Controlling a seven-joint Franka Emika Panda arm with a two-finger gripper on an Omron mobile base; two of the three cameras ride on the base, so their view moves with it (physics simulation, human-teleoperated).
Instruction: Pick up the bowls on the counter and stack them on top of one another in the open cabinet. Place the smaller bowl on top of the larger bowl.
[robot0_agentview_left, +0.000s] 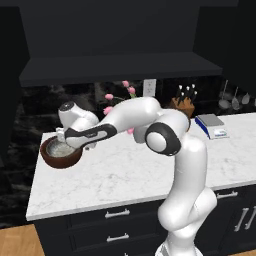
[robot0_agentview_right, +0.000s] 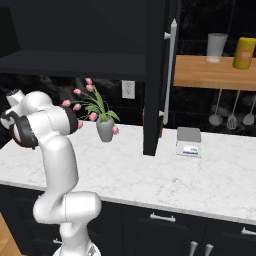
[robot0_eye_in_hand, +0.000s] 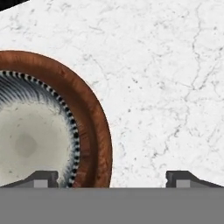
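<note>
The larger bowl (robot0_eye_in_hand: 94, 118) is smooth brown wood, round and deep, and looks hard and a bit heavy. It sits at the counter's (robot0_agentview_left: 125, 170) left end, with the smaller bowl (robot0_eye_in_hand: 30, 135), pale and speckled, already inside it. The rim at three o'clock looks best to pinch. The gripper (robot0_eye_in_hand: 112, 177) hangs spread wide over that rim, pinching nothing.

Larger bowl (robot0_eye_in_hand: 94, 118) – smooth reddish-brown wood; counter (robot0_eye_in_hand: 166, 78) – white veined marble.
</note>
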